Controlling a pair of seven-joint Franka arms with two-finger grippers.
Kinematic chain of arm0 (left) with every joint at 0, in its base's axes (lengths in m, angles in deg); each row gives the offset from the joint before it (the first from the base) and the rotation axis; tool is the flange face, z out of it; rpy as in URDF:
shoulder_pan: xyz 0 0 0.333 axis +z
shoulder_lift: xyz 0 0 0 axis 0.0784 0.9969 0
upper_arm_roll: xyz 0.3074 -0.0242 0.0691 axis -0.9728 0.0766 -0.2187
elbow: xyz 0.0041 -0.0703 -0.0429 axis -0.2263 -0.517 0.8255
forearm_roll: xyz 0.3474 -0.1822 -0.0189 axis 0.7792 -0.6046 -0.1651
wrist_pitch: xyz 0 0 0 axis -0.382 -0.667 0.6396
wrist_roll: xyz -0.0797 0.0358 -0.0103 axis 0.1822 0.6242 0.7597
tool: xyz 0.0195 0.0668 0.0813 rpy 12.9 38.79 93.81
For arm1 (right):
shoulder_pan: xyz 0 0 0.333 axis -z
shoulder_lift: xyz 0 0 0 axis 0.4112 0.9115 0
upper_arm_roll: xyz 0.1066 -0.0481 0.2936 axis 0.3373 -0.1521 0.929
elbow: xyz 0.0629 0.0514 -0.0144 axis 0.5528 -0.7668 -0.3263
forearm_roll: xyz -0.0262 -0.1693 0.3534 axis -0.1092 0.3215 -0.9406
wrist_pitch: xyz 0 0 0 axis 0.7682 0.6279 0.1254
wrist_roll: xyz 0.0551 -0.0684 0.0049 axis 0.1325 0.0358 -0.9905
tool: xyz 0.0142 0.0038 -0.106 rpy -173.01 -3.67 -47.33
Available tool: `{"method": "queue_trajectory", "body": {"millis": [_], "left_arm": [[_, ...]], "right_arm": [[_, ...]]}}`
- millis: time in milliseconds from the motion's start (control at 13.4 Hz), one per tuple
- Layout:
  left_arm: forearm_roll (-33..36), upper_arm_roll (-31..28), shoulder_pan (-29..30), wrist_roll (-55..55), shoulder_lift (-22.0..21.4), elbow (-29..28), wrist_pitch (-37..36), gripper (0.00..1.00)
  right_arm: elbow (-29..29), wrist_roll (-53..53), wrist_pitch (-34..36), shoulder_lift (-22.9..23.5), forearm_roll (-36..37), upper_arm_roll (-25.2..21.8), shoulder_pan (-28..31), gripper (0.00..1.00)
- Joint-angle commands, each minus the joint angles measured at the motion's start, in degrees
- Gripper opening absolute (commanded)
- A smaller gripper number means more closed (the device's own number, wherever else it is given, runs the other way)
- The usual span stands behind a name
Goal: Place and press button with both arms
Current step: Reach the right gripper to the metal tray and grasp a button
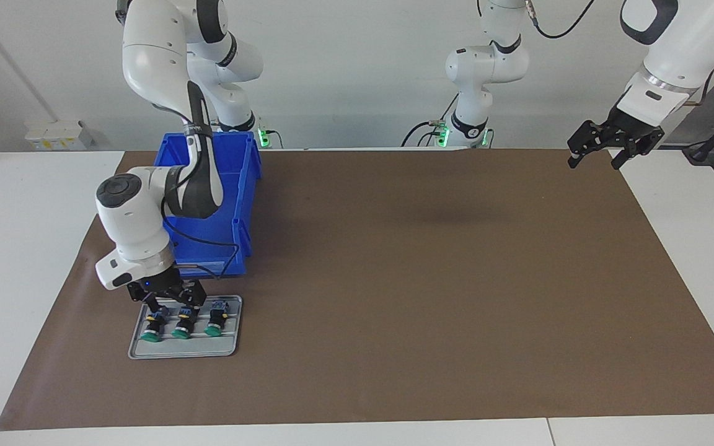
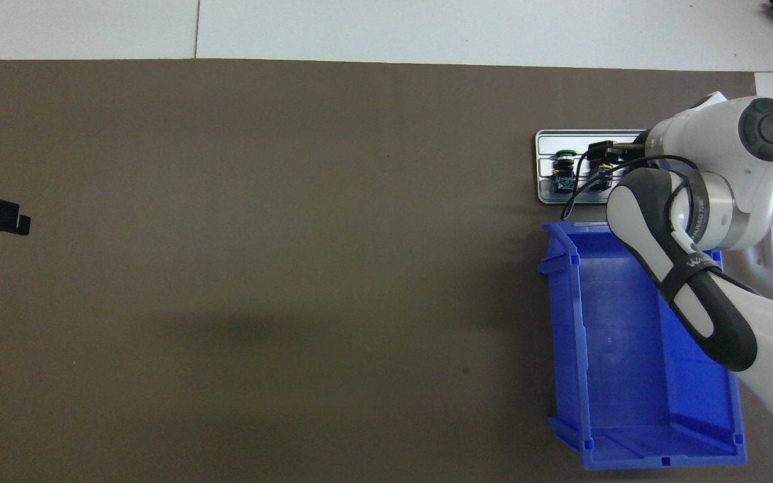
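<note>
Figure: bimanual station as I saw it from my remote console. My right gripper (image 1: 170, 301) hung low over the grey tray (image 1: 140, 350), at the blue-block ends of the buttons; its fingers stood apart and grasped nothing that I could make out. Whether a fingertip touched a button I could not tell. The tray lay on the brown mat (image 1: 431, 279) toward the right arm's end of the table, just beside the blue bin (image 1: 242, 204) and farther from the robots than it. Three buttons lay side by side in the tray, green caps pointing away from the robots. The button at the tray's outer end (image 1: 152, 327) and the middle button (image 1: 182, 325) lay directly under the gripper; the third button (image 1: 215, 322) lay clear of it. In the overhead view the right arm's wrist covered much of the tray, so that only one button (image 2: 565, 169) showed whole there. The right arm (image 1: 146, 217) reached out over the bin from its base. My left gripper (image 1: 594, 160) waited in the air over the mat's edge at the left arm's end, fingers released and holding nothing.
</note>
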Motion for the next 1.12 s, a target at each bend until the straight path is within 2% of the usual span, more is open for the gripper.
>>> {"method": "queue_trajectory", "body": {"millis": [0, 149, 447, 597, 746, 820, 895, 969, 1044], "left_arm": [[-0.1, 0.2, 0.3, -0.4, -1.9, -2.3, 1.0, 1.00], [-0.1, 0.2, 0.3, -0.4, -1.9, -2.3, 1.0, 1.00], [-0.1, 0.2, 0.3, -0.4, -1.9, -2.3, 1.0, 1.00], [-0.1, 0.2, 0.3, -0.4, -1.9, -2.3, 1.0, 1.00], [-0.1, 0.2, 0.3, -0.4, -1.9, -2.3, 1.0, 1.00], [-0.1, 0.2, 0.3, -0.4, -1.9, -2.3, 1.0, 1.00], [-0.1, 0.2, 0.3, -0.4, -1.9, -2.3, 1.0, 1.00], [-0.1, 0.2, 0.3, -0.4, -1.9, -2.3, 1.0, 1.00], [-0.1, 0.2, 0.3, -0.4, -1.9, -2.3, 1.0, 1.00]], "right_arm": [[0.7, 0.7, -1.9, 2.6, -3.7, 0.2, 0.3, 1.00], [0.5, 0.5, -2.7, 3.0, -4.4, 0.1, 0.3, 0.99], [0.2, 0.1, -3.5, 3.9, -4.4, 0.1, 0.7, 0.91], [-0.6, 0.0, -3.4, 3.8, -4.4, 0.1, 0.7, 0.80], [-1.2, 0.0, -3.2, 3.6, -4.4, 0.1, 0.6, 0.77], [-1.1, -0.1, -3.1, 3.7, -4.4, 0.1, 0.6, 0.65], [-0.9, -0.1, -2.8, 3.6, -4.4, 0.1, 0.7, 0.24], [-0.5, -0.1, -2.5, 3.6, -4.4, 0.1, 0.7, 0.00], [0.0, 0.1, -1.9, 3.6, -4.4, 0.1, 0.4, 0.00]]}}
